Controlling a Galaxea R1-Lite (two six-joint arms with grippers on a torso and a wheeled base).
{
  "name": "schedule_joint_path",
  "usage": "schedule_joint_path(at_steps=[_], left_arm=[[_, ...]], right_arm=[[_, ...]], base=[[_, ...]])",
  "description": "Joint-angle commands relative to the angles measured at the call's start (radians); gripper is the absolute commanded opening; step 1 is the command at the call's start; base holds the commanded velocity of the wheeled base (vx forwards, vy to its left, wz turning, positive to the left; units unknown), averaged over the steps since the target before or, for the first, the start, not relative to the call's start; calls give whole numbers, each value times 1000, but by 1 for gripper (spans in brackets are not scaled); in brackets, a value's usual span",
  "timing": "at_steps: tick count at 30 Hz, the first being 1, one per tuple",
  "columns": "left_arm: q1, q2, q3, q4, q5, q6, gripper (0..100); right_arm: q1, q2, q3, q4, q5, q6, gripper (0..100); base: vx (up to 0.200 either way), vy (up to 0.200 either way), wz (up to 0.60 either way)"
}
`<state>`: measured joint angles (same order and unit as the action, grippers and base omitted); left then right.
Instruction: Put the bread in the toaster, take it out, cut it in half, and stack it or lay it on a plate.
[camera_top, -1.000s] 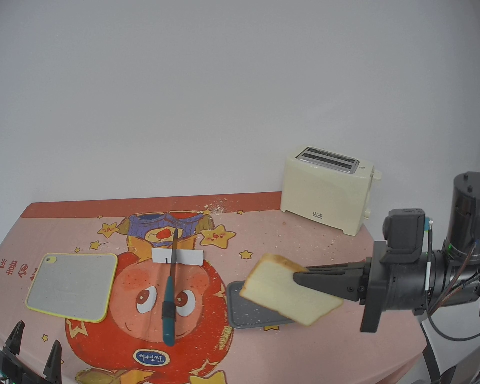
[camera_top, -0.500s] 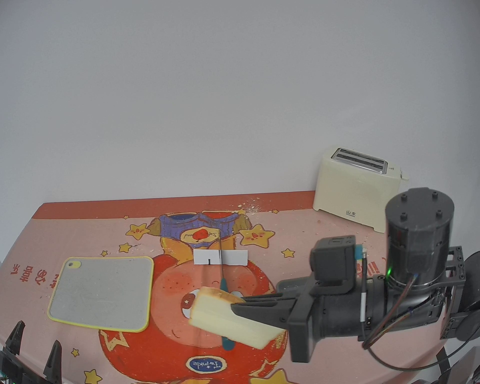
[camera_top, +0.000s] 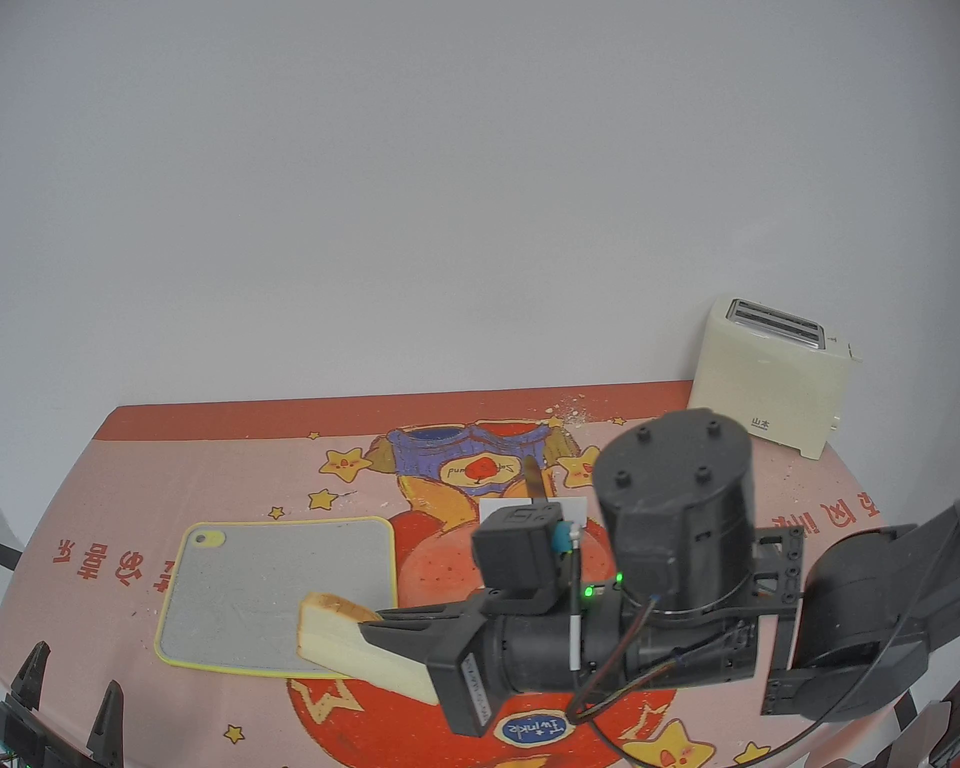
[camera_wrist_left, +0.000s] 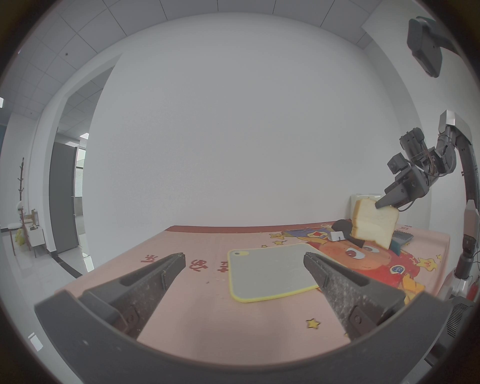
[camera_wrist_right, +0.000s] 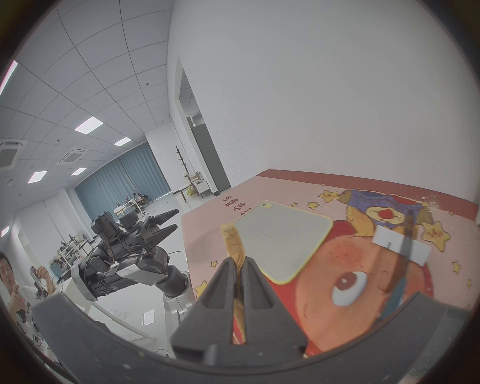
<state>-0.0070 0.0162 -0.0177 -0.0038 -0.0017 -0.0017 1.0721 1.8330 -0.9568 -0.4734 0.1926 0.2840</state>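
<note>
A slice of pale bread (camera_top: 335, 640) with a brown crust hangs edge-up over the near right corner of the grey, yellow-rimmed cutting board (camera_top: 270, 590). My right gripper (camera_top: 375, 632) is shut on the slice, reaching in from the right. The right wrist view shows the bread (camera_wrist_right: 232, 245) clamped between the closed fingers (camera_wrist_right: 222, 280), with the board (camera_wrist_right: 280, 237) just beyond. The cream toaster (camera_top: 775, 380) stands at the far right by the wall, both slots empty. My left gripper (camera_wrist_left: 245, 265) stays open and empty at the near left table edge, facing the board (camera_wrist_left: 272, 270) and the bread (camera_wrist_left: 372, 224).
A teal-handled knife (camera_wrist_right: 400, 285) lies across a white paper strip (camera_wrist_right: 402, 245) right of the board; my right arm covers most of it in the head view. Crumbs dot the cartoon-print tablecloth (camera_top: 130, 500). A white wall backs the table.
My right gripper has carried the bread leftward from above the grey tray to the cutting board's near right corner. The head camera has turned left, shifting the whole scene right.
</note>
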Motion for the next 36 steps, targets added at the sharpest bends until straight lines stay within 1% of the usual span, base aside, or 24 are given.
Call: schedule_joint_path(at_steps=[1, 8, 12, 17, 21, 23, 24, 25, 27, 28, 30, 32, 33, 36], left_arm=[[-1, -4, 18, -1, 0, 0, 100], [-1, -2, 18, -1, 0, 0, 100], [-1, -2, 18, -1, 0, 0, 100], [-1, -2, 18, -1, 0, 0, 100], [-1, -4, 18, -1, 0, 0, 100], [1, -4, 18, -1, 0, 2, 100], [1, -4, 18, -1, 0, 2, 100], [-1, -2, 18, -1, 0, 0, 100], [-1, -2, 18, -1, 0, 2, 100], [-1, -2, 18, -1, 0, 2, 100], [1, -2, 18, -1, 0, 0, 100], [-1, -2, 18, -1, 0, 2, 100], [-1, -2, 18, -1, 0, 0, 100], [-1, -2, 18, -1, 0, 0, 100]], right_arm=[[11, 77, -31, 1, 1, -6, 0], [11, 135, -60, 2, 2, -25, 0], [-3, 134, -60, 25, 19, -23, 0], [-40, 137, -68, 29, 82, -20, 0], [-89, 173, -100, 29, 151, -20, 0], [-97, 189, -123, 30, 174, -20, 0], [-97, 189, -123, 30, 174, -20, 0], [-97, 198, -151, 50, 192, -22, 0], [-97, 198, -168, 87, 199, -22, 0], [-97, 198, -201, 150, 206, -26, 0], [-98, 198, -238, 217, 211, -31, 0], [-97, 198, -257, 242, 211, -37, 0], [-97, 201, -280, 266, 212, -54, 0], [-93, 213, -303, 289, 212, -65, 0]], base=[[0, 200, 0], [0, 0, 0], [0, 0, 0], [0, 0, 0], [0, 0, 0], [0, 0, 0], [0, 0, 0], [0, 0, 0], [0, 0, 0], [0, 0, 0], [0, 0, 0], [0, 0, 0], [0, 0, 0], [0, 0, 0]])
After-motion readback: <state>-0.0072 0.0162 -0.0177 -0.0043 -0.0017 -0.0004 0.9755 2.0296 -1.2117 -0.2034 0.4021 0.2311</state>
